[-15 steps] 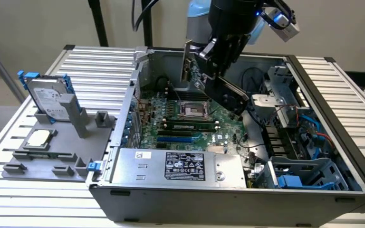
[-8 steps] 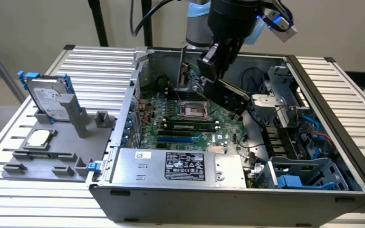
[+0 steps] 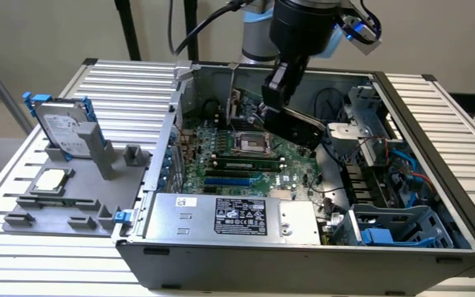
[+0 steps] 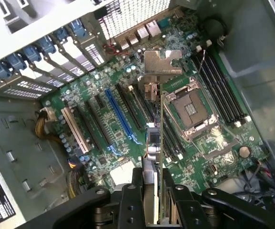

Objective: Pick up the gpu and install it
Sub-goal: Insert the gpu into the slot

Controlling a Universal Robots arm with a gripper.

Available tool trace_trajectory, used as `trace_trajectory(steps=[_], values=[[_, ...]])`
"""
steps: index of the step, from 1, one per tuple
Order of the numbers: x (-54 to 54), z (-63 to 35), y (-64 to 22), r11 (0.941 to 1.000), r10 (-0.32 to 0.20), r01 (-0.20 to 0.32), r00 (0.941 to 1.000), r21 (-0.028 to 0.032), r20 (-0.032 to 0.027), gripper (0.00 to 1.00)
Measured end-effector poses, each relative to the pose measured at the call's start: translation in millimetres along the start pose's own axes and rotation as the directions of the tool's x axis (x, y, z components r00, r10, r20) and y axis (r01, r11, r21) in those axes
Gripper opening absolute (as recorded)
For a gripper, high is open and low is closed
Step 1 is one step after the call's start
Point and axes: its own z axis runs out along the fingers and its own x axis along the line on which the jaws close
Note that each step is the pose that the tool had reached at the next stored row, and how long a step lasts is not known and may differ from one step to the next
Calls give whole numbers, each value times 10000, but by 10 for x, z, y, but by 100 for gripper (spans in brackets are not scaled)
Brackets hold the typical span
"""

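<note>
My gripper (image 3: 276, 102) is shut on the gpu (image 3: 298, 128), a thin black card held tilted inside the open computer case (image 3: 303, 263), above the motherboard (image 3: 229, 162). In the wrist view the gpu (image 4: 159, 143) is seen edge-on between the black fingers (image 4: 136, 191). Its silver bracket (image 4: 162, 62) is at the far end, pointing toward the rear slot covers (image 4: 56, 52). The card hangs over the strip between the blue expansion slot (image 4: 120, 112) and the open CPU socket (image 4: 192, 107), apart from the board.
A silver hard drive with blue rails (image 3: 62, 127) and a small square CPU chip (image 3: 49, 180) sit on a grey fixture (image 3: 72, 210) at the exterior view's left. The power supply (image 3: 233, 216), a drive cage (image 3: 394, 226) and cables (image 3: 378, 154) crowd the case.
</note>
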Motion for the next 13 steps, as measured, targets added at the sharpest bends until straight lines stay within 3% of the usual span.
trace_trajectory(steps=[3,7,13], values=[[0,26,-2,9985,-544,544,9985,-5,-32,27],[1,61,-4,9920,-1264,1264,9920,-14,-72,27],[1,125,-8,9723,-2335,2335,9723,-28,-131,27]])
